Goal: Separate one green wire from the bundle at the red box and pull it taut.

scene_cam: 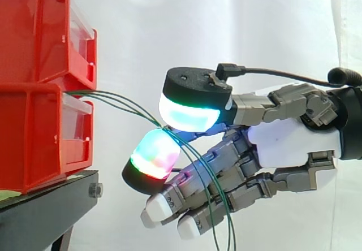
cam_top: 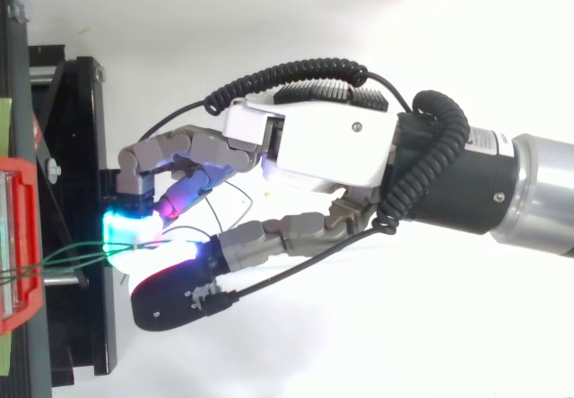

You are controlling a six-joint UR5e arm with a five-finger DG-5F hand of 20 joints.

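red bins (scene_cam: 39,92) stacked at left | hand (scene_cam: 288,143) in from right, two glowing pads (scene_cam: 189,115) pinched on green wires (cam_top: 63,257) just right of the bins | one strand or several: several | wires sag in arcs; grasp judged done, taut pull left

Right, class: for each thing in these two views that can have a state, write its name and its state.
hand: shut, two glowing pads pinching the green wires.
green wires: slack, arcing out from the red bins and hanging down past the hand.
red bins: stacked two high on the black stand.
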